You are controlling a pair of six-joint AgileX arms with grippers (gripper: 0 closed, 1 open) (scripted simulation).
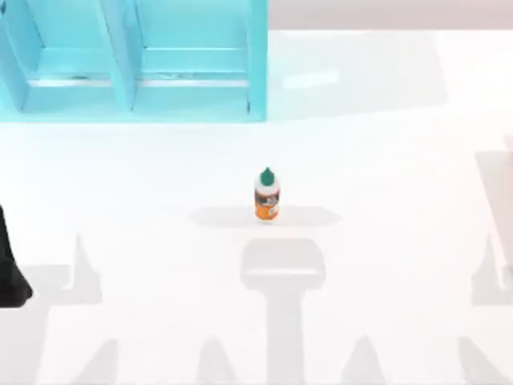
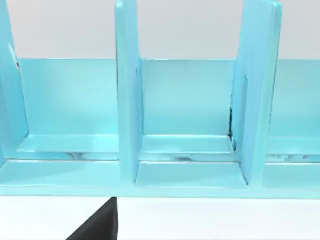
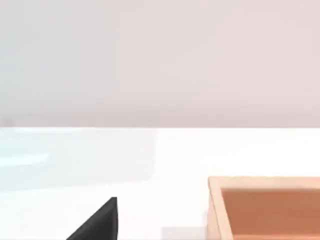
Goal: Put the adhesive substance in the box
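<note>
The adhesive substance (image 1: 267, 195) is a small glue bottle with a pointed dark-green cap, white shoulders and an orange label. It stands upright near the middle of the white table, with nothing touching it. My left arm (image 1: 11, 269) is a dark shape at the table's left edge, far from the bottle. A black piece of my left gripper (image 2: 98, 224) shows in the left wrist view, facing a cyan shelf. The right wrist view has a black piece of my right gripper (image 3: 98, 224) and the box (image 3: 215, 210), an open wooden one with a tan rim.
A cyan shelf unit (image 1: 128, 60) with upright dividers stands at the back left of the table. In the left wrist view its dividers (image 2: 127, 95) are close in front. White tabletop surrounds the bottle on all sides.
</note>
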